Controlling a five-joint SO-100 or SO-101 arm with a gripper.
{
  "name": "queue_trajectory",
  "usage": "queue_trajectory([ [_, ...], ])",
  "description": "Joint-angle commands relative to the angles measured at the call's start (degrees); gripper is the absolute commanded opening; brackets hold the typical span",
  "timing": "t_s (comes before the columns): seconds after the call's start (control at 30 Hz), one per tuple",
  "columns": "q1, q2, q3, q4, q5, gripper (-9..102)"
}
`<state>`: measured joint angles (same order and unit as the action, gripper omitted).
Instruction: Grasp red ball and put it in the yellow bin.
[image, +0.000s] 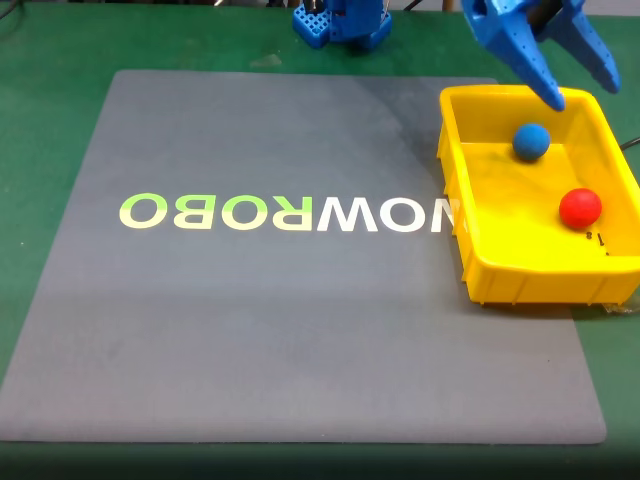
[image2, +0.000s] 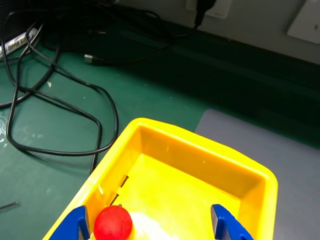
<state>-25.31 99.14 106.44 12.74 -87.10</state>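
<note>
The red ball (image: 580, 208), a small matte sphere of bright red with a faintly fuzzy look, lies on the floor of the yellow bin (image: 520, 270), near the bin's right wall in the fixed view; in the wrist view it (image2: 113, 224) sits at the bottom edge, just beside the left blue fingertip (image2: 76, 224), and its lower part is cut off by the frame. A blue ball (image: 531, 141) of similar size rests in the same bin, apart from the red one, toward the far wall. The blue claw (image: 582, 92) hangs above the bin's far end with its two fingers spread wide and nothing between them. The bin stands at the right edge of a grey mat (image: 300, 320) on the green tabletop (image: 50, 100); its right side runs out of the fixed view. Black cables (image2: 60, 100) lie on the tabletop beyond the bin in the wrist view.
</note>
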Motion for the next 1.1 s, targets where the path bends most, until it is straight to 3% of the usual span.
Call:
queue_trajectory([
  [0.0,1.14,8.70,3.25,-0.97,-0.09,27],
  [0.33,9.05,38.50,23.64,7.73,-3.87,24],
  [0.7,18.28,73.30,39.55,27.33,-6.42,0],
  [0.9,24.96,81.65,41.31,36.39,-5.80,0],
  [1.07,28.83,83.50,44.03,36.91,-4.75,0],
])
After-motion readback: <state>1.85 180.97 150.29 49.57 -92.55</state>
